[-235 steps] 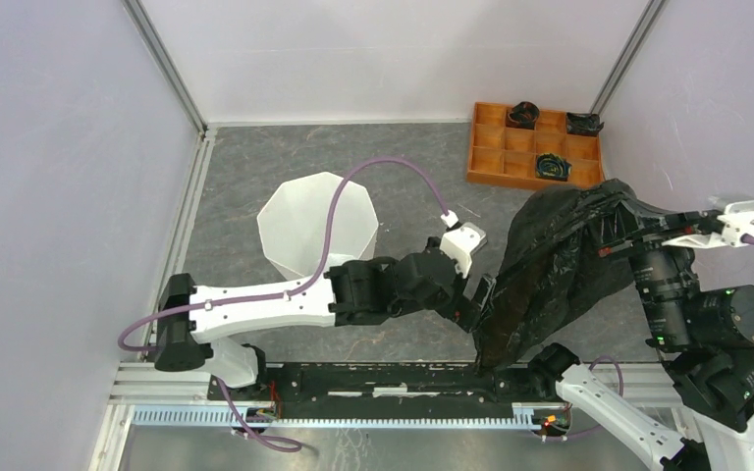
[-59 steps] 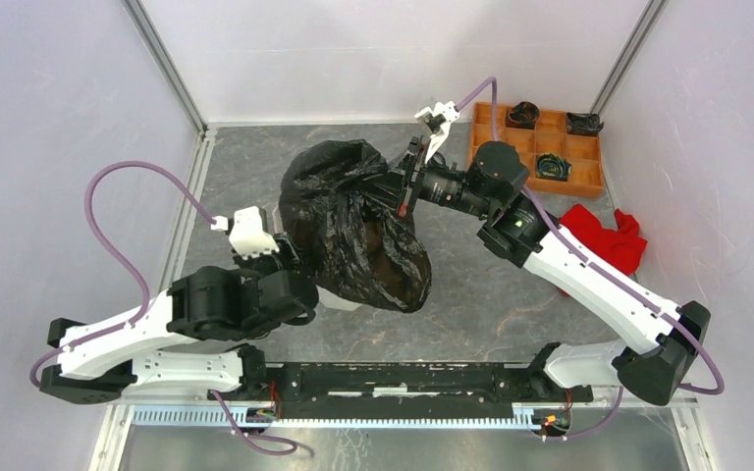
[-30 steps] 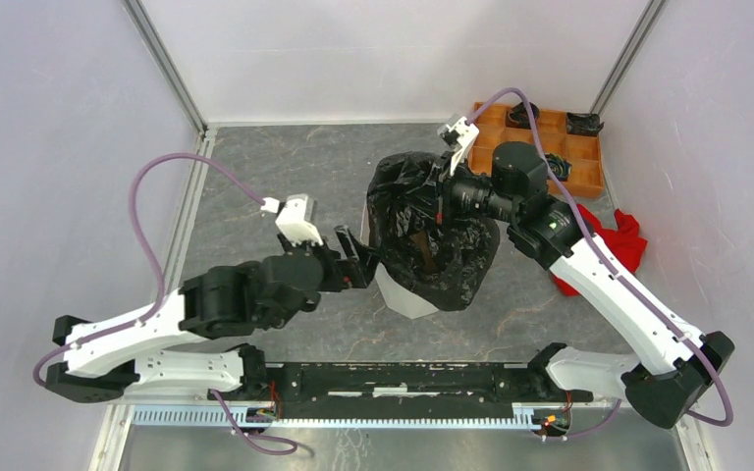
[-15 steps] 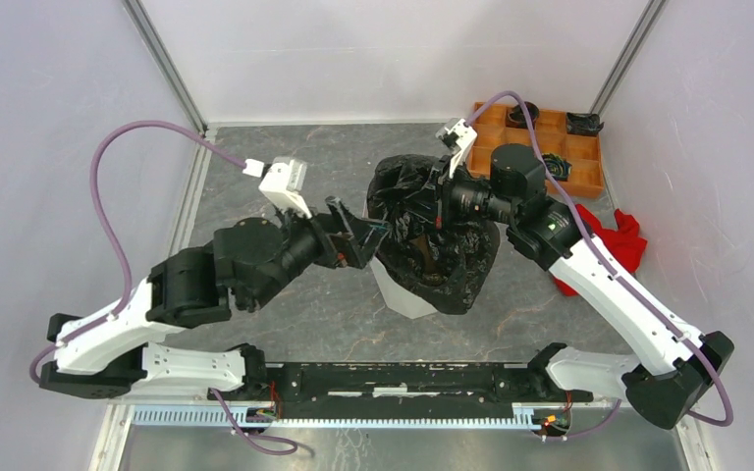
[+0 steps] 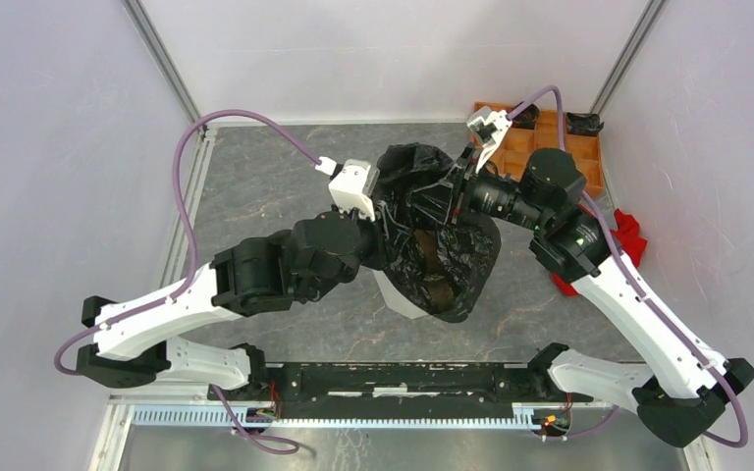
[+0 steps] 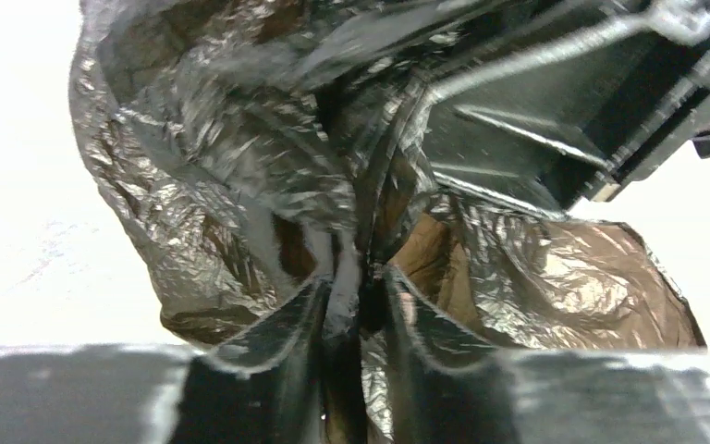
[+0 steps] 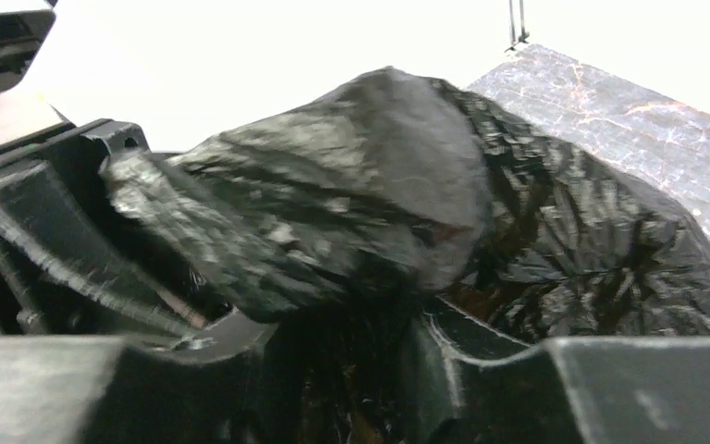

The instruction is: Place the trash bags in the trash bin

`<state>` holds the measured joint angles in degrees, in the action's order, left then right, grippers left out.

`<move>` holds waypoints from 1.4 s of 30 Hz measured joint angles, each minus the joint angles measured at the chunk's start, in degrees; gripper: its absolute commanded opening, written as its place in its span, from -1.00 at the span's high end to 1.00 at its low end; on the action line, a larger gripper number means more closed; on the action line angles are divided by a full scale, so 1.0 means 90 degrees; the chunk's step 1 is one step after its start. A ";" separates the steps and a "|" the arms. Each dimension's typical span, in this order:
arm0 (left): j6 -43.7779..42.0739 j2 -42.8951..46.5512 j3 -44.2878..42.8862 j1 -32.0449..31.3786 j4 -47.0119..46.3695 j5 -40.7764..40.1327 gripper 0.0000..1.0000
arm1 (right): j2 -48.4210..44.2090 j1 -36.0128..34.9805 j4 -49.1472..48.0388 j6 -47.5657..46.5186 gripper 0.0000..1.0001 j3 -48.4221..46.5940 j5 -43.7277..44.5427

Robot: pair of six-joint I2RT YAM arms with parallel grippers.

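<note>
The black glossy trash bag (image 5: 452, 250) is draped over the white trash bin (image 5: 398, 294), of which only the lower left side shows. My left gripper (image 5: 400, 224) has come in from the left at the bag's top. In the left wrist view the left gripper (image 6: 362, 294) pinches a fold of the wrinkly trash bag (image 6: 240, 166) between nearly closed fingers. My right gripper (image 5: 449, 196) is at the bag's top from the right. In the right wrist view the right gripper (image 7: 333, 342) has its fingers apart, with the trash bag (image 7: 351, 203) bunched loosely over and between them.
An orange compartmented tray (image 5: 522, 137) stands at the back right, partly behind the right arm. A red cloth (image 5: 628, 235) lies by the right wall. In the middle the two wrists are close together over the bin.
The left arm has swung right to the bag and its open fingers have closed on a fold. The right gripper's fingers, shut on the bag before, have parted.
</note>
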<state>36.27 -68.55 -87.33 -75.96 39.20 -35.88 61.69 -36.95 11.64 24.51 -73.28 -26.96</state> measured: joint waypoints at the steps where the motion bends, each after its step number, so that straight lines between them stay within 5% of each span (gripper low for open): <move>1: 0.0007 0.0022 0.0010 0.0019 -0.0005 -0.0032 0.68 | -0.0015 0.0000 -0.0010 0.0034 -0.18 0.0000 -0.0002; 5: 0.0012 0.0243 0.0194 0.0170 0.0005 -0.0282 0.93 | -0.0114 0.0000 0.0248 -0.0155 -0.64 -0.0005 0.0017; 9: 0.0015 0.0563 0.0495 0.0340 -0.0002 -0.0406 0.96 | -0.0316 0.0000 0.0838 -0.0457 -0.95 -0.0053 0.0126; 20: 0.0019 0.1224 0.1146 0.0481 0.0066 -0.0503 0.96 | -0.0678 0.0000 0.1970 -0.1246 -0.96 -0.1311 0.1163; 26: 0.0005 0.1841 0.1605 0.0495 -0.0044 -0.0282 0.96 | -0.0083 0.0000 0.2280 -0.1496 -0.75 -0.1916 0.2127; 35: -0.0559 0.2205 0.2339 0.0510 -0.0787 0.1015 0.96 | 0.1700 0.0000 0.1698 -0.1511 -0.59 -0.1829 0.1974; 39: -0.0797 0.2268 0.2511 0.0510 -0.0947 0.1401 0.96 | 0.1909 0.0000 0.1409 -0.1377 -0.09 -0.1654 0.1642; 42: -0.0877 0.2263 0.2506 0.0510 -0.1037 0.1387 0.96 | 0.1790 0.0000 0.1265 -0.1229 0.00 -0.1321 0.1294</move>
<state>28.38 -48.18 -64.77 -71.37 29.87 -23.40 77.80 -36.95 23.03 13.45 -85.17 -15.31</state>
